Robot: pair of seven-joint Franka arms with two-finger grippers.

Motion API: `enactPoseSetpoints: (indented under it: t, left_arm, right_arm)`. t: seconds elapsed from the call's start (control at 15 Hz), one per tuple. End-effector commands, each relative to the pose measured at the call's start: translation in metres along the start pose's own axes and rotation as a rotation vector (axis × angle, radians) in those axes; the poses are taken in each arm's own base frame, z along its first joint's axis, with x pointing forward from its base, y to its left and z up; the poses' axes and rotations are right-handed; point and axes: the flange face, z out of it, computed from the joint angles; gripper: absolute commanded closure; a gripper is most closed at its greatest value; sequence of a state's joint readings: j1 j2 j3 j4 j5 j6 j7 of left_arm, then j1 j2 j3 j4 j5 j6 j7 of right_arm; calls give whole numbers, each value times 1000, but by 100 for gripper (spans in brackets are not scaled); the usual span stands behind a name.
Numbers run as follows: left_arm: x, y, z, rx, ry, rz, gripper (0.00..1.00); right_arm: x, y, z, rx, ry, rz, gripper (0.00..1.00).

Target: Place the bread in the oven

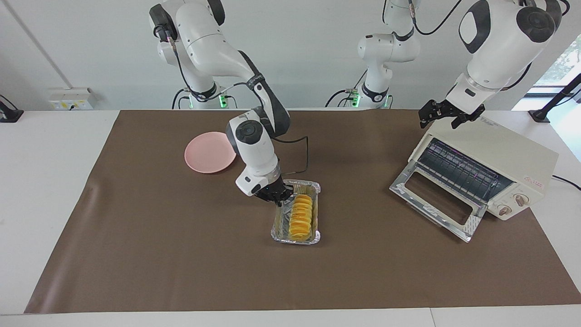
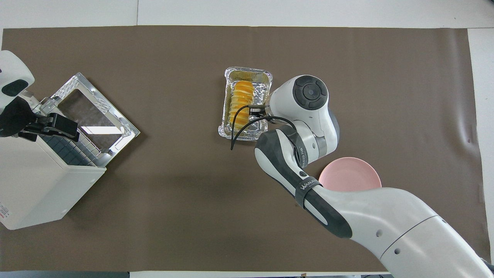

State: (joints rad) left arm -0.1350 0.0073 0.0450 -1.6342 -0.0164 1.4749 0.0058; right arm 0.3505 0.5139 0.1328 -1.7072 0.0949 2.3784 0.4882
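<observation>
Writing: a small red label on the oven [image 1: 499,154] side panel and dark lettering on its top, neither readable. The band on the right arm's forearm carries white letters, also unreadable.

The bread [image 1: 302,217] lies in the foil tray [image 1: 295,240], mid-frame in both views, on the brown mat [image 1: 181,263] covering the desk.

The right gripper [image 1: 279,198] is low at the tray's long wall on the right arm's side, at the end nearer the robots. The bread sits just beside its jaws, not between them. Can't tell if the jaws pinch the foil rim or are parted.

The left gripper [image 1: 449,116] hangs over the oven's top edge, upper part of the facing view, jaws spread, holding nothing.

The oven door [image 1: 431,204] is dropped open and the rack shows. The pink plate [image 1: 209,152] is nearer the robots than the tray.
</observation>
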Motion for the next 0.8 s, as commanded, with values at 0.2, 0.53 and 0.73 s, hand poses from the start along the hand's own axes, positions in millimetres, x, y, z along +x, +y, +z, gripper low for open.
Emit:
enactPoseSetpoints:
  t: [0.2,0.53,0.73]
  left_arm:
    - [-2,-4,-5,17,15,1,0]
    - [-2,-3,-5,17,13,2,0]
    - [-2,-2,-5,18,13,4,0]
  right_arm:
    - [10,4,-48,-33,21,12,0]
    - [18,81,-193,-92,32,22,0]
    - [14,156,-261,-131,-23,-70,0]
